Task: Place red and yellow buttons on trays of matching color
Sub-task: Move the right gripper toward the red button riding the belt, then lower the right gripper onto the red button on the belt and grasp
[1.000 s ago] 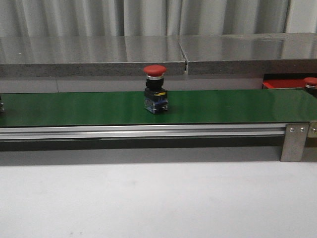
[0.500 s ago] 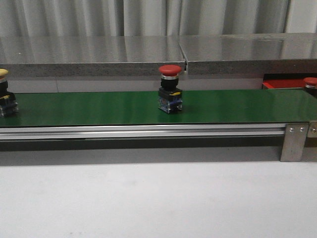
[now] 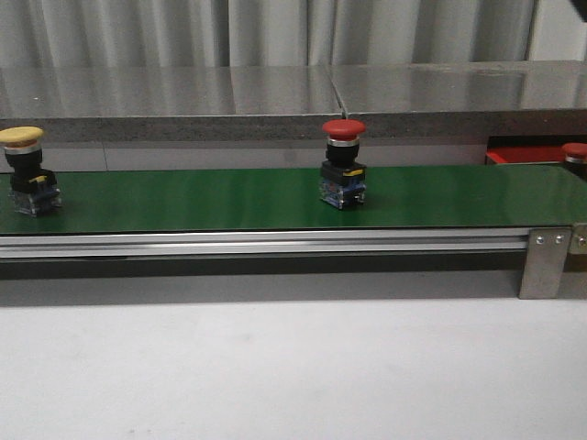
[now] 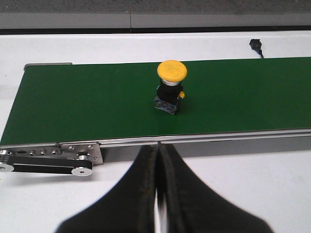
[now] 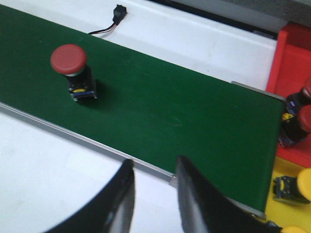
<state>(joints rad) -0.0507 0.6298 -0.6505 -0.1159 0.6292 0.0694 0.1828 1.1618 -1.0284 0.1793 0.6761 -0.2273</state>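
A white table [image 3: 293, 367] carries a long green belt [image 3: 229, 197] that runs left to right on a silver rail [image 3: 266, 243], with a grey ledge [image 3: 183, 96] behind it. At the belt's right end, in the right wrist view, sit a red tray [image 5: 291, 53] holding two red-capped buttons and, just beside it, a yellow tray [image 5: 286, 174] holding yellow-capped ones. A red button [image 3: 343, 164] stands upright on the belt, a little right of its middle, well apart from both trays. A yellow button [image 3: 25, 170] stands upright at the belt's far left. The left pincer [image 4: 157, 187] hangs over the table in front of the belt, its black fingers pressed together and holding nothing, with the yellow button beyond it. The right pincer [image 5: 153, 194] hovers over the belt's near edge with its fingers spread apart and empty, the red button off to one side. A black cable plug [image 5: 118, 11] lies on the table beyond the belt. No lettering can be read on anything.
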